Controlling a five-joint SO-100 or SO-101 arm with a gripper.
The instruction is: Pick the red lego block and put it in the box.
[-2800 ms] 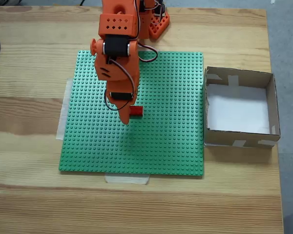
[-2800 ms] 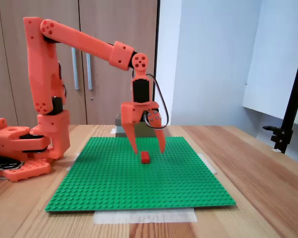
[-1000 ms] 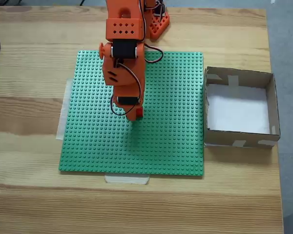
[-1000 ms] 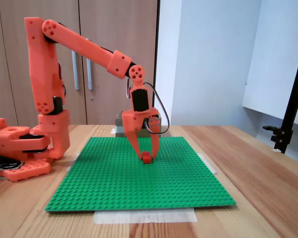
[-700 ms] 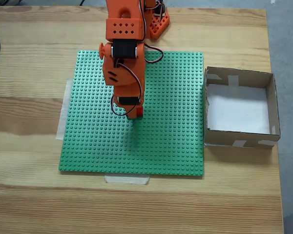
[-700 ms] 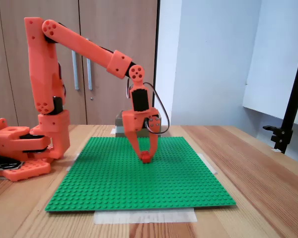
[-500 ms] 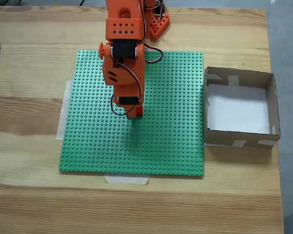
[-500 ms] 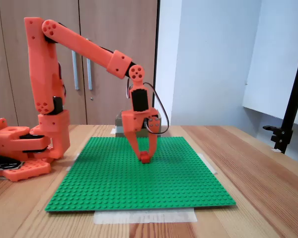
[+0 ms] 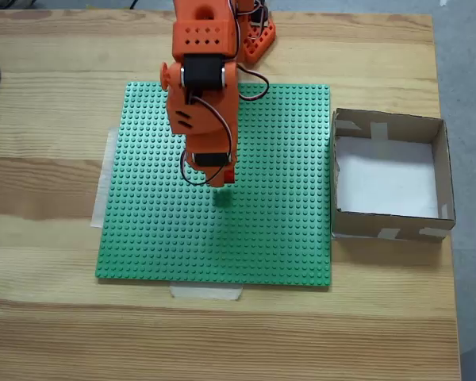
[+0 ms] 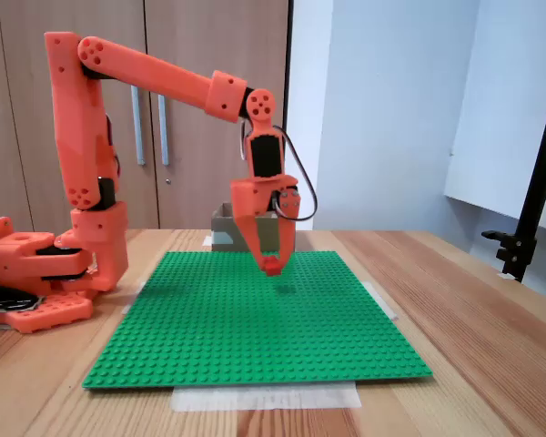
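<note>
From my remote station I record the gripper [image 10: 272,265] closed on the red lego block [image 10: 272,267], its two fingers drawn in against the brick's sides, and in a fixed view taken from table level the brick hangs clear above the green baseplate [image 10: 255,319], with a small dark shadow on the studs below and slightly right of it. In a fixed view looking down, the gripper [image 9: 222,179] sits over the middle of the baseplate [image 9: 278,230], somewhat nearer its far edge than its near edge, and the block [image 9: 228,176] shows only as a red sliver at the fingertips, mostly covered by the wrist housing. The orange arm [image 10: 155,77] reaches from its base [image 10: 36,273] at the left of the table in the table-level view, the upper link sloping across and the wrist pointing straight down. The box [image 9: 440,171] stands on the wooden table [image 9: 47,317] just beside the baseplate's right edge in the downward view, upright, with a white floor and pale tape patches on its walls; I see nothing inside it. The block is well apart from the box. Strips of pale tape [image 9: 206,291] show at the baseplate's near and left edges.
</note>
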